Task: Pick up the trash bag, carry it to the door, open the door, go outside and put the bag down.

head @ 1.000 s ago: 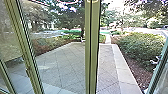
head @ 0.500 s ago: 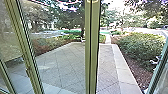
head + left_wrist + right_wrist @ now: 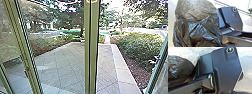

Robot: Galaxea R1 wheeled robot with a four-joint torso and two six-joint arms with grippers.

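Trash bag apparently picked up and brought to the door; setting it down outside remains.
The paved yard spreads across the lower middle of my head view; I can't confirm a clear way through. The dark bag sits beside my base plate. I judge both arms angled down; whether either gripper is clenched or released, I can't tell.

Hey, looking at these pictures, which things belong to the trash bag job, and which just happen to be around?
Part of the job:
- shiny black plastic trash bag
- glass doorway with olive-green metal framing
- grey paved yard with diagonal joints

Just around:
- leafy green bushes
- pale stone edging
- brown planting bed
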